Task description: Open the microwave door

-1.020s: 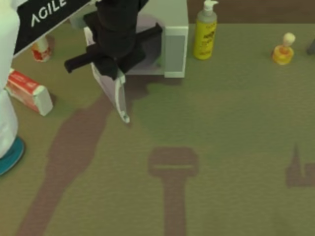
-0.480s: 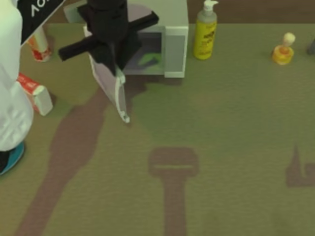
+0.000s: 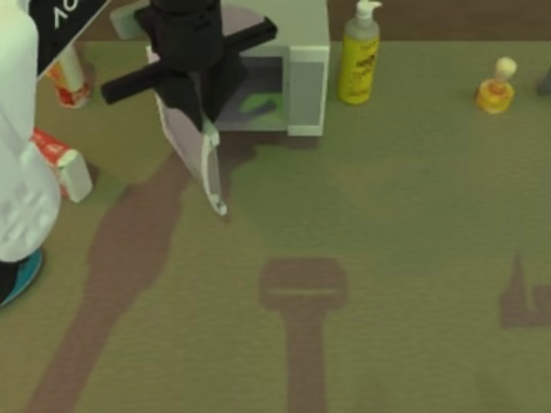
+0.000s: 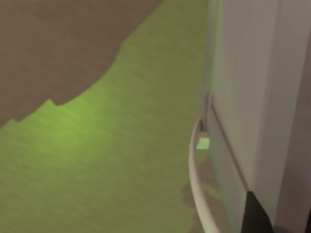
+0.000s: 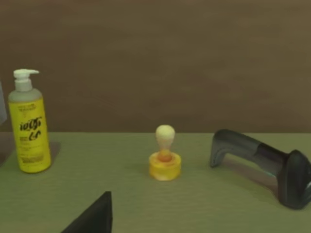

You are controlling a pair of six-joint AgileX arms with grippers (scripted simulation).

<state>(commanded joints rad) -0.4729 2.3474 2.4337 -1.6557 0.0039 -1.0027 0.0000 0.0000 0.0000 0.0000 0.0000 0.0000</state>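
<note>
My left tool [image 3: 200,116] is at the top edge of the microwave door [image 3: 191,155], but I cannot tell if it grips; the door stands wide open from the microwave [image 3: 293,60], so next I should only release.

Left arm: white link runs down the left edge of the top view, with a black labelled segment crossing the upper left corner. Its black wrist and left gripper [image 3: 191,73] sit in the upper left-centre of the frame, pointing downward in the picture, a dark crossbar angled across the wrist. Finger spacing not discernible from above. In the left wrist view, only a dark fingertip [image 4: 256,216] shows at the lower right corner.

Right arm: out of the top view. A dark wedge of the right gripper [image 5: 95,217] shows at the bottom left-centre of the right wrist view.
</note>
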